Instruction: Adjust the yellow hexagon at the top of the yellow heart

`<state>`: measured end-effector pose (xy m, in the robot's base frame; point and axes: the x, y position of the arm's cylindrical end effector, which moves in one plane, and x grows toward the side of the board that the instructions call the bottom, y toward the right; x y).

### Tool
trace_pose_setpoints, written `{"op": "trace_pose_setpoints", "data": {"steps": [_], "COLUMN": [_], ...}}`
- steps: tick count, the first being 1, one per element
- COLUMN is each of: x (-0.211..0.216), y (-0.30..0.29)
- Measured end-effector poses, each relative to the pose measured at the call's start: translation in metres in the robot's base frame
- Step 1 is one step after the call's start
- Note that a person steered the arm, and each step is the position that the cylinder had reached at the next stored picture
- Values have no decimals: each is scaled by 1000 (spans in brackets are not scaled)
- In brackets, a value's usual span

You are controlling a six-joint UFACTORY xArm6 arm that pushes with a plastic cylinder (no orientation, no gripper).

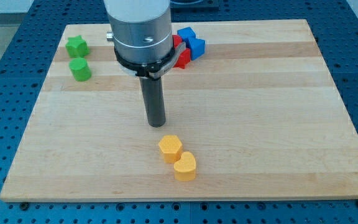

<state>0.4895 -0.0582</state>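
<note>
Two yellow blocks sit near the bottom edge of the wooden board (291, 124): the yellow hexagon (170, 148) and, touching it at its lower right, the yellow heart (185, 166). My tip (156, 123) stands just above the hexagon toward the view's top, apart from it, slightly to its left. I carry no jaws, only the rod, so there is nothing to spread or pinch. At the top left, a green star (76, 45) with a green block (80, 69), shape unclear, just below it. Behind my arm at the top, blue blocks (191, 42) and red blocks (181, 57) cluster together, partly hidden.
</note>
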Motion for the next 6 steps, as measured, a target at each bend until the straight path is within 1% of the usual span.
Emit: {"op": "trace_pose_setpoints", "data": {"steps": [1,3,4,6], "x": [27,27,28,28], "y": [4,20,43,48]}}
